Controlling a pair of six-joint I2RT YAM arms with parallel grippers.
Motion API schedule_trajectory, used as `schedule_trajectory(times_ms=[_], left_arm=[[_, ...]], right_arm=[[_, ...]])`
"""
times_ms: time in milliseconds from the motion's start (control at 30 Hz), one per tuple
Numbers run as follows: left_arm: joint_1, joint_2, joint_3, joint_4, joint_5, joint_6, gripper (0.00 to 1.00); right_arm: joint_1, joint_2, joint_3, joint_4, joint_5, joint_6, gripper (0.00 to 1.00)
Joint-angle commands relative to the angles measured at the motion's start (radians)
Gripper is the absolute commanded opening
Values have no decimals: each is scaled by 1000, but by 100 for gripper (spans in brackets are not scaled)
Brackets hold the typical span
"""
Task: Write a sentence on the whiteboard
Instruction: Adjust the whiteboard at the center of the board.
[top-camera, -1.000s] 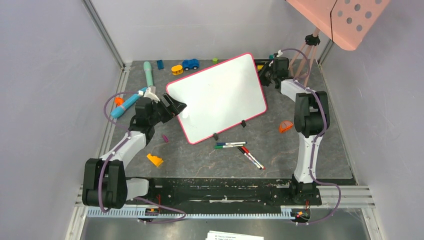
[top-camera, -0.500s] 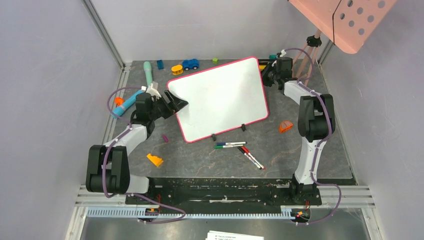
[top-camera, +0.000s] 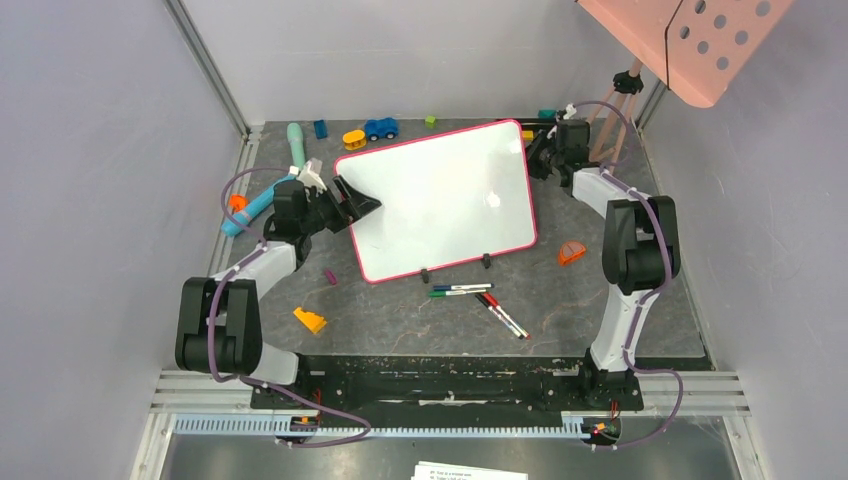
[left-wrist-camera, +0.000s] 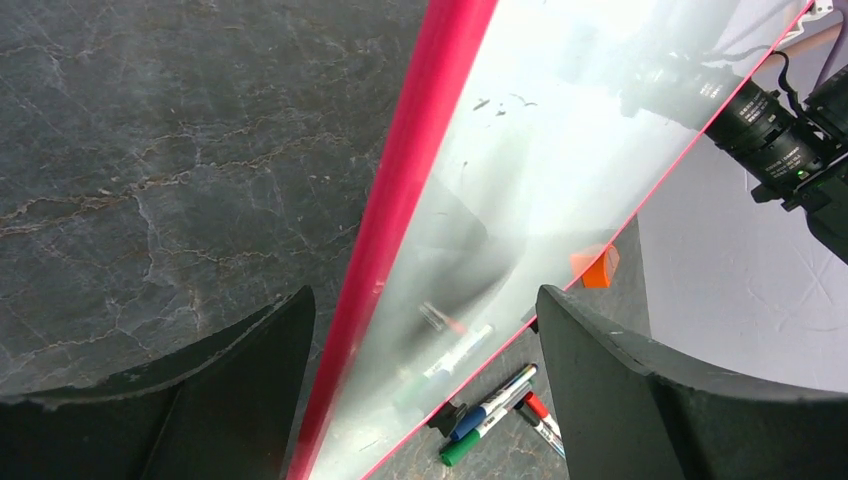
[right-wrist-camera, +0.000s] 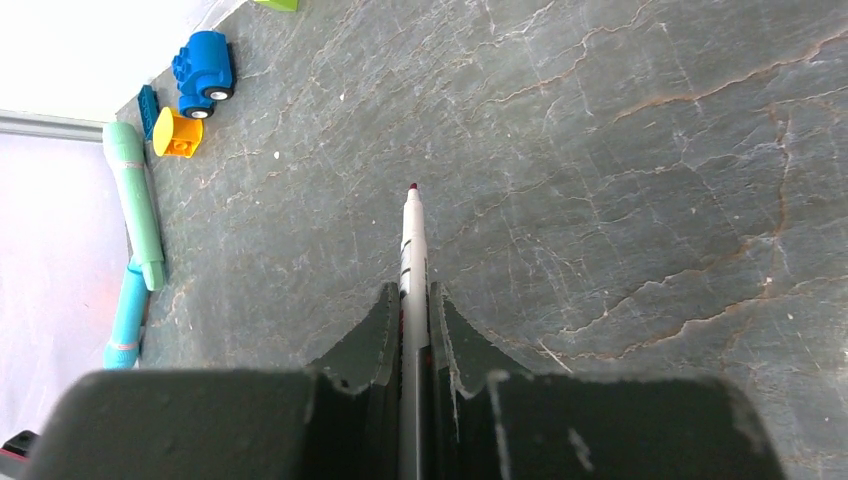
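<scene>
Squarely inside released left end effector (left-wrist-camera: 422, 300), edge of whiteboard (left-wrist-camera: 520, 190) (right end effector (right-wrist-camera: 411, 300) grasping marker (right-wrist-camera: 411, 235)).

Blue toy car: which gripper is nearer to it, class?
Left. The left gripper straddles the whiteboard's left rim, close to the blue toy car; the right gripper is across the board, further off.

Whiteboard (top-camera: 445, 200) blocks mid desk (top-camera: 640, 310); markers (top-camera: 480, 297) litter the strip in front; toys (top-camera: 380, 128) line the far edge; near-right corner open.
</scene>
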Motion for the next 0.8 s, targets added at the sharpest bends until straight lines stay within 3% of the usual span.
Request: schedule_trajectory(times_ms=[0, 300, 767], left_arm=[[6, -25, 58, 0, 29, 77, 88], [54, -148, 44, -125, -6, 111, 99], [138, -259, 3, -221, 20, 154, 100]], right_arm=[[-2, -75, 9, 15, 21, -16, 0], [-34, -167, -52, -4, 163, -6, 0], [-55, -251, -119, -41, 198, -75, 0]])
